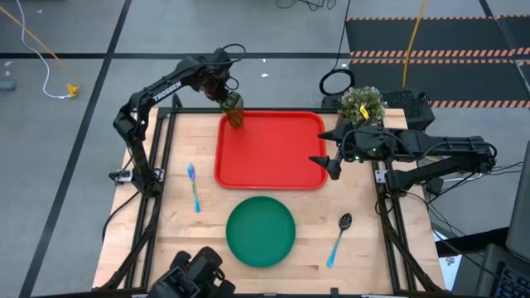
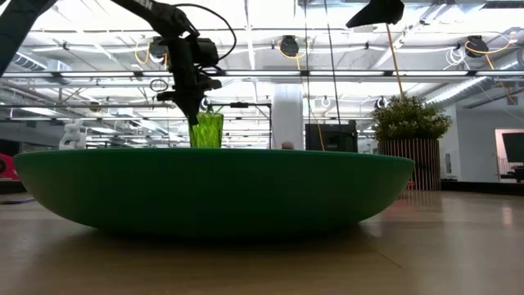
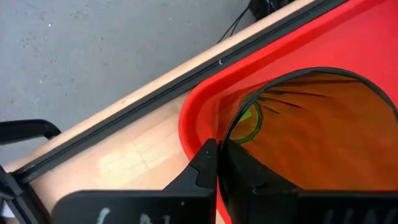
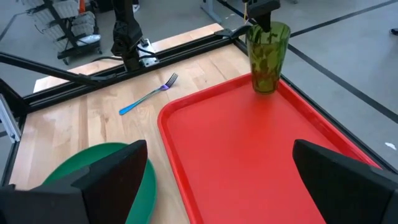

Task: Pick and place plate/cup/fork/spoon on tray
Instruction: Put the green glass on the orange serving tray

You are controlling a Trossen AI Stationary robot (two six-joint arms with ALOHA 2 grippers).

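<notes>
The olive-green cup (image 1: 235, 111) stands upright in the far left corner of the red tray (image 1: 273, 157). My left gripper (image 1: 226, 93) is shut on the cup's rim from above; the cup also shows in the low view (image 2: 206, 131) and the right wrist view (image 4: 267, 53). My right gripper (image 1: 326, 164) is open and empty over the tray's right edge. The dark-green plate (image 1: 261, 231) lies on the table near the tray. The fork (image 1: 194, 185) lies left of the tray, and the spoon (image 1: 339, 237) lies right of the plate. My left gripper holds the cup by its rim (image 3: 231, 130), with one finger (image 3: 205, 163) outside the wall and the other inside. The fingers come from above, pointing down. The cup is upright over the tray's far left corner (image 4: 266, 87); whether its base rests on the tray I cannot tell.
A potted plant (image 1: 362, 103) stands at the table's far right corner, behind my right arm. The tray's floor (image 4: 249, 149) is bare between the cup and my right gripper (image 4: 230, 186). Black frame rails (image 1: 157, 165) run along the table's left and right sides.
</notes>
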